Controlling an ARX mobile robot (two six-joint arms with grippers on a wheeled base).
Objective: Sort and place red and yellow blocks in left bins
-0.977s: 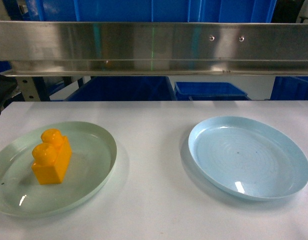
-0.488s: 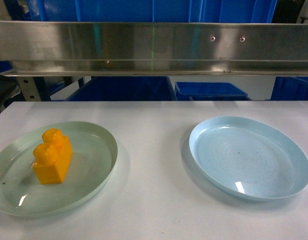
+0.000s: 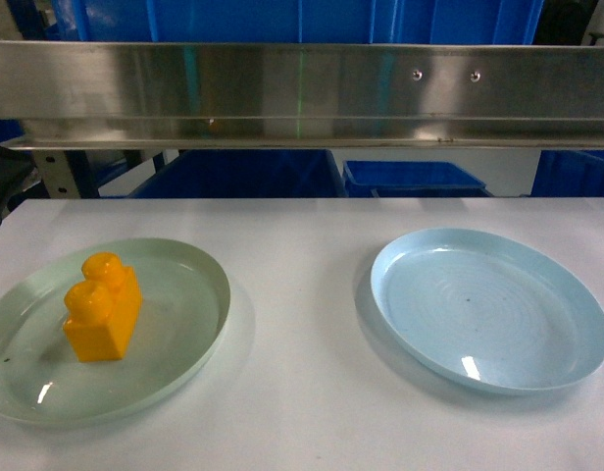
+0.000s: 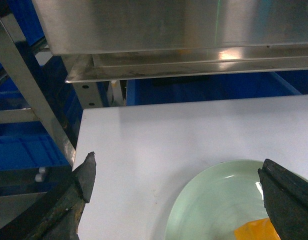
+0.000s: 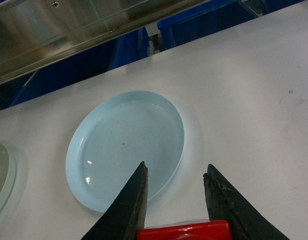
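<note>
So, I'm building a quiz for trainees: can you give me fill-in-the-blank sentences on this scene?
1. The orange-yellow two-stud plastic brick stands on the pale ____ round plate.
2. The pale blue round plate holds ____.
3. The right gripper holds a glossy ____ block.

Missing words: green; nothing; red

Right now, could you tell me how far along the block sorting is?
The yellow brick already sits upright in the green plate on the left, so that part looks done. A red block shows between the right gripper fingers, above the near edge of the blue plate; it seems held. The blue plate holds nothing. The left gripper is open, empty, over the green plate's far edge. Placing the red block remains.
</note>
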